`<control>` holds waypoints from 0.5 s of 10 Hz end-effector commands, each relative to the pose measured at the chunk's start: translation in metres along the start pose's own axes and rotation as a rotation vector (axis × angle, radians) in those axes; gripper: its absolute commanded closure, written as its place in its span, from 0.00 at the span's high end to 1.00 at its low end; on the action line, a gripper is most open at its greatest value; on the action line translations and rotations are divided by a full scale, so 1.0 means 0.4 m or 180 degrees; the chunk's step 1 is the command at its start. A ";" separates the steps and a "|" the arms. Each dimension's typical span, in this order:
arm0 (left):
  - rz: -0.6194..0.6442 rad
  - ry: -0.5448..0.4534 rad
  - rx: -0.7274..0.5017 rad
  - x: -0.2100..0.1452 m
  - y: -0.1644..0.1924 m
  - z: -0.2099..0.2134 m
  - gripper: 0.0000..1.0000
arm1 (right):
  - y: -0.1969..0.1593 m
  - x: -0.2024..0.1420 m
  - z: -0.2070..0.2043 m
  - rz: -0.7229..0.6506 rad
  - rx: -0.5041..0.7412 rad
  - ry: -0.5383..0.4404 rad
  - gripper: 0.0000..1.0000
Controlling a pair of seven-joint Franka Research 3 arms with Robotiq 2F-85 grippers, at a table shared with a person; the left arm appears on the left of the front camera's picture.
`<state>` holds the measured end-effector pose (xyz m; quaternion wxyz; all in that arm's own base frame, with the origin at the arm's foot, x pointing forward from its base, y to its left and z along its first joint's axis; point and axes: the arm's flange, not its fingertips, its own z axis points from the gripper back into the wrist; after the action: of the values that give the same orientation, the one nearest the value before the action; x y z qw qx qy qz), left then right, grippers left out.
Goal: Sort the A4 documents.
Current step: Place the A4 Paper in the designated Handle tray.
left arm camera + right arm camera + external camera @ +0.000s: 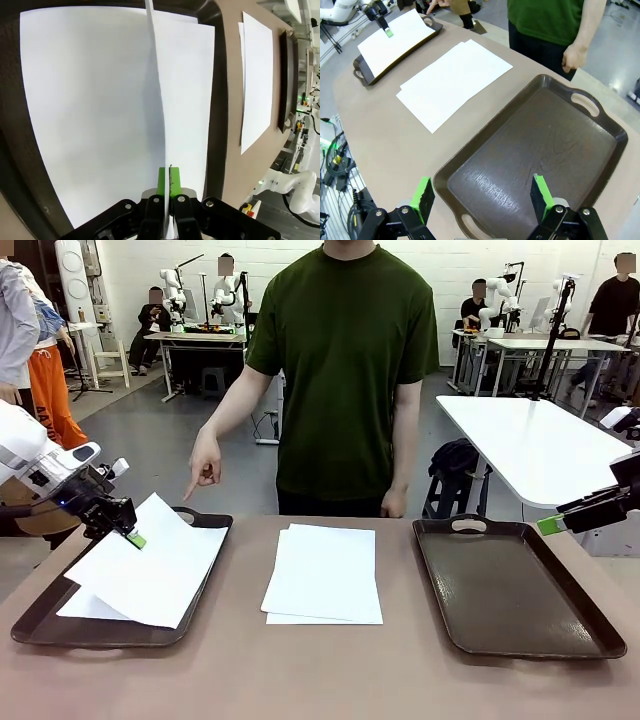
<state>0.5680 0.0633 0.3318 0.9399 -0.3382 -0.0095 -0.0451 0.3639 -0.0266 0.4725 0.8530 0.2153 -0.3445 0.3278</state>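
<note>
My left gripper (130, 536) is shut on the edge of a white A4 sheet (150, 575), holding it tilted over the left brown tray (205, 540). Under it, another sheet (82, 606) lies flat in that tray. In the left wrist view the held sheet (159, 90) runs edge-on up from the shut gripper (169, 176). A small stack of sheets (325, 575) lies on the table between the trays. Off the far right, my right gripper (552, 524) stands open; in its wrist view it (482, 194) hovers above the right tray (600, 125), which holds nothing.
A person in a green shirt stands at the far edge, one hand (203, 466) pointing down at the left tray's far rim, the other hand (393, 502) hanging at the table edge. Bare table runs along the front.
</note>
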 end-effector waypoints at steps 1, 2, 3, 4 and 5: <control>0.0131 0.0025 0.0140 -0.010 -0.007 0.014 0.01 | -0.008 0.003 -0.010 0.0023 0.0065 -0.0078 1.00; 0.0152 -0.0001 0.0174 -0.012 -0.005 0.015 0.01 | -0.008 0.003 -0.010 0.0023 0.0065 -0.0078 1.00; 0.0151 0.0023 0.0214 -0.011 -0.008 0.010 0.21 | -0.008 0.003 -0.010 0.0023 0.0065 -0.0078 1.00; 0.0147 0.0036 0.0237 -0.010 -0.007 0.008 0.21 | -0.008 0.003 -0.010 0.0023 0.0065 -0.0078 1.00; 0.0147 0.0036 0.0280 -0.009 -0.004 0.010 0.41 | -0.008 0.003 -0.010 0.0023 0.0065 -0.0078 1.00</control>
<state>0.5680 0.0665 0.3328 0.9482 -0.3160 -0.0024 -0.0341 0.3639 -0.0267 0.4725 0.8530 0.2153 -0.3444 0.3277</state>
